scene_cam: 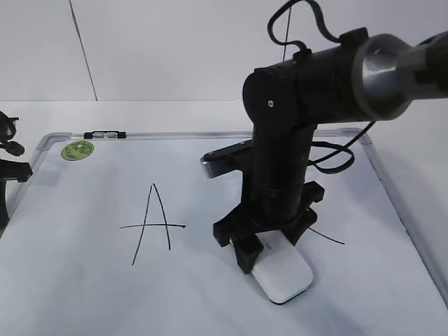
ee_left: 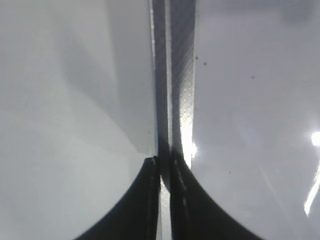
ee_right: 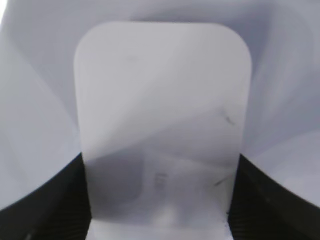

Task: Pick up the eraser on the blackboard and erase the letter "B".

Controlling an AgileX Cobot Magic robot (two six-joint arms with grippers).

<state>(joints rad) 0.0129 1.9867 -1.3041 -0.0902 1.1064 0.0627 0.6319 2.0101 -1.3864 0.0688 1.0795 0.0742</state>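
The white eraser point(scene_cam: 283, 276) lies flat on the blackboard point(scene_cam: 84, 280), right of the middle. My right gripper point(scene_cam: 269, 252) is shut on its far end. In the right wrist view the eraser point(ee_right: 160, 90) fills the space between the two black fingers point(ee_right: 160, 165). The letter "B" does not show; the right arm covers that part of the board. A thin black stroke point(scene_cam: 327, 238) shows just right of the gripper. My left gripper point(ee_left: 165, 162) is shut and empty, over the board's silver frame point(ee_left: 177, 75) at the left edge.
A black letter "A" point(scene_cam: 152, 224) is drawn left of the middle. A round green sticker point(scene_cam: 77, 150) and a small black-and-silver clip point(scene_cam: 105, 134) sit at the board's far left corner. The left arm point(scene_cam: 10, 168) is at the left edge.
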